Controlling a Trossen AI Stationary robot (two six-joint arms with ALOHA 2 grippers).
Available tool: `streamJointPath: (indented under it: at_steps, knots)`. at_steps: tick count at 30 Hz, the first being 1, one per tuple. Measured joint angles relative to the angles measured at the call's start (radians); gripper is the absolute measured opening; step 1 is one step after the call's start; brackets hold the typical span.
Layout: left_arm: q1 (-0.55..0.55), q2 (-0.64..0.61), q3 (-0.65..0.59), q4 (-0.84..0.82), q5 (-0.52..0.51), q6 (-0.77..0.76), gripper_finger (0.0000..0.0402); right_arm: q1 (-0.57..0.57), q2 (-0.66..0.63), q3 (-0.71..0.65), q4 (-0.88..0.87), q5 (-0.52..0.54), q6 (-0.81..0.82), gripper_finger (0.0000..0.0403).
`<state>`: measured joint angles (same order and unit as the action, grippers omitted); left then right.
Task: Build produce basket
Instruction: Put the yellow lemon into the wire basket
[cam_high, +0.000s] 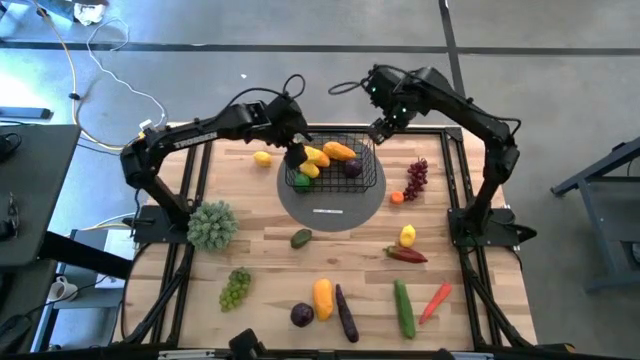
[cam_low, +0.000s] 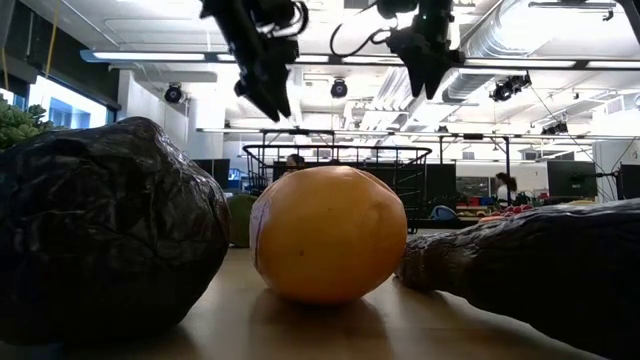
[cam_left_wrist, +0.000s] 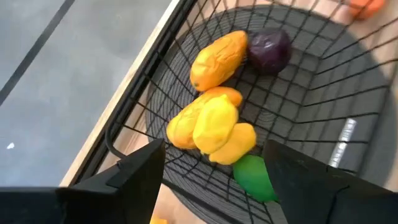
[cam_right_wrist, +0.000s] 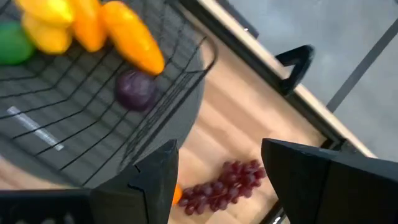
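Note:
The black wire basket (cam_high: 335, 165) stands on a round grey disc (cam_high: 331, 200) at the table's far middle. It holds yellow and orange pieces (cam_left_wrist: 214, 124), a green piece (cam_left_wrist: 255, 177) and a purple ball (cam_left_wrist: 268, 51). My left gripper (cam_high: 297, 152) hovers open over the basket's left side, empty. My right gripper (cam_high: 381, 130) hovers open above the basket's far right corner, empty. Red grapes (cam_high: 416, 178) lie to the right of the basket. More produce lies loose on the near half of the table.
A yellow lemon (cam_high: 262, 157) lies left of the basket, a small orange piece (cam_high: 397, 197) to its right. A green leafy bunch (cam_high: 211, 224), green grapes (cam_high: 235, 287), avocado (cam_high: 300, 238), aubergine (cam_high: 345, 313), cucumber (cam_high: 404, 308), carrot (cam_high: 435, 300) and red pepper (cam_high: 406, 255) lie nearer.

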<state>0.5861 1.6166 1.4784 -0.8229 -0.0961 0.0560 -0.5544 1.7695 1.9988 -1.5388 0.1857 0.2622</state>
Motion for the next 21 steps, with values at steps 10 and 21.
streamJointPath:
  at_steps: [10, 21]
  knots:
    - [-0.03, -0.167, -0.125, 0.005, 0.014, -0.015, 0.0259, 0.175, -0.006, -0.001, -0.033, 0.045, 0.154, 0.0211]
    - [-0.039, -0.259, -0.193, -0.011, 0.015, -0.018, 0.0259, 0.293, -0.092, -0.183, -0.033, 0.066, 0.409, 0.0211]
